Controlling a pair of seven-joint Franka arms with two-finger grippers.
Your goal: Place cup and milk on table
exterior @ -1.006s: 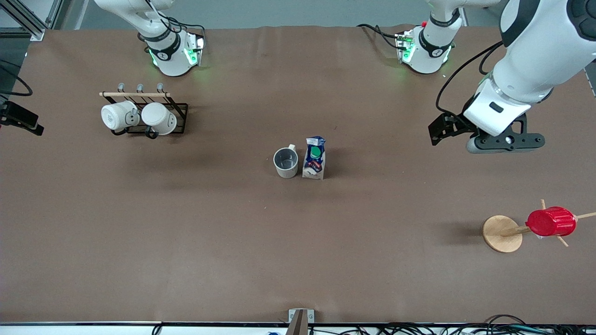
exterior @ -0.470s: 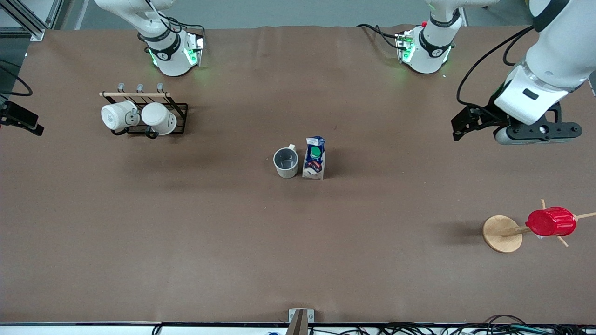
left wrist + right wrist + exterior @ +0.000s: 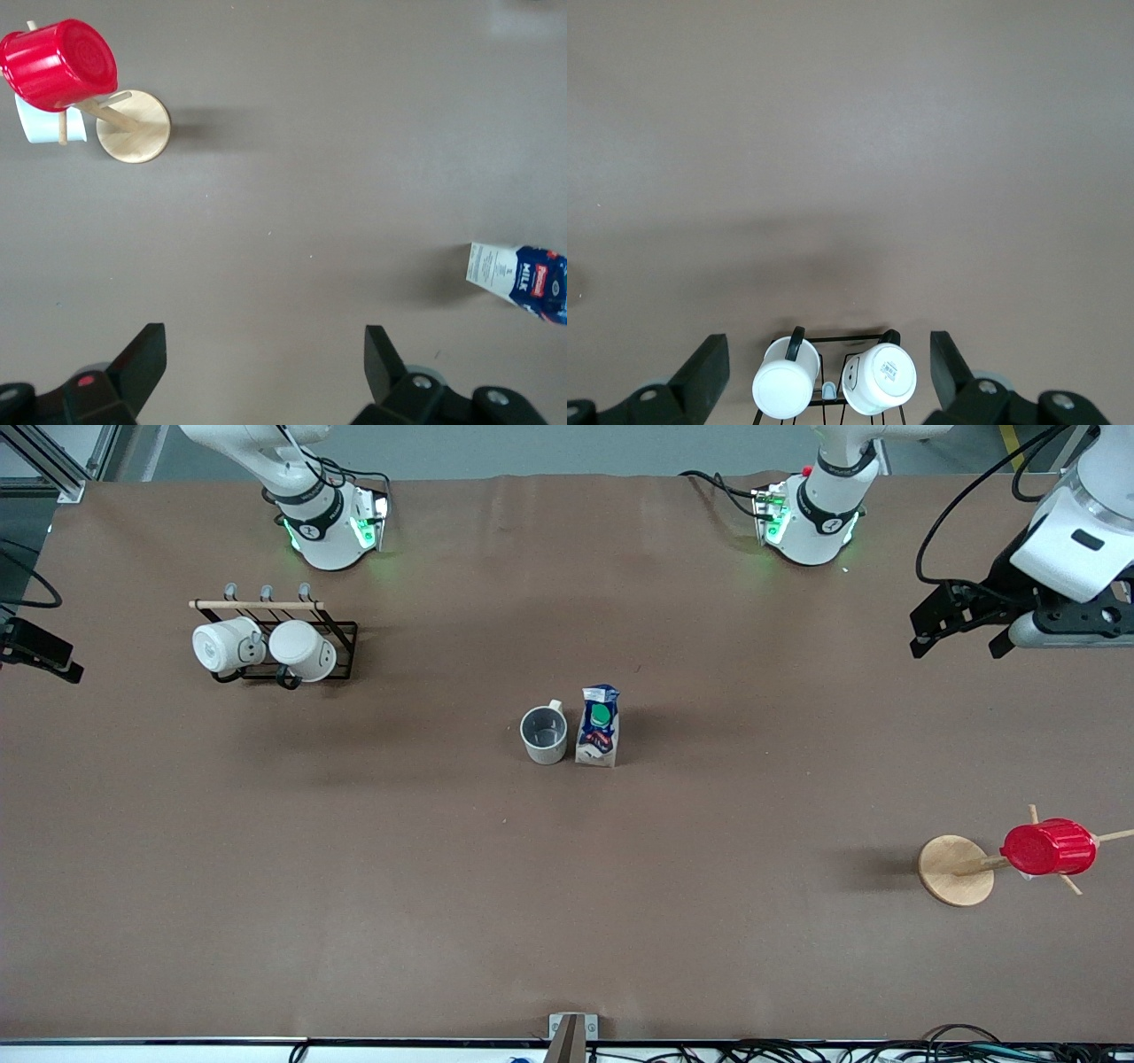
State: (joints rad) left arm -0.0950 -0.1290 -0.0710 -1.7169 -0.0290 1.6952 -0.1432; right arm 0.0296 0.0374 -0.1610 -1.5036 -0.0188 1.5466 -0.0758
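A plain brown matte worktop [image 3: 567, 886] fills the front view, wide bare stretches on all sides. At its middle stand the cup [image 3: 544, 734], beige-cream with a dark grey inside, and the milk [image 3: 599, 726], a blue and white gable-top carton with a green round cap, upright and just beside each other. A black wire rack [image 3: 288, 642] with two white mugs sits near the right arm's base. A wooden peg stand [image 3: 955, 870] carrying a red ribbed cup [image 3: 1049, 848] is toward the left arm's end. The left pincer [image 3: 961, 624] hangs over that end, well apart from both.

From the left wrist, the left pincer [image 3: 264, 367] is spread, over bare cover; the milk [image 3: 518, 282] lies ahead of one finger, the stand [image 3: 133, 127] farther off.

From the right wrist, the right pincer [image 3: 829, 365] is spread, with the rack's mugs [image 3: 833, 382] between its fingers.
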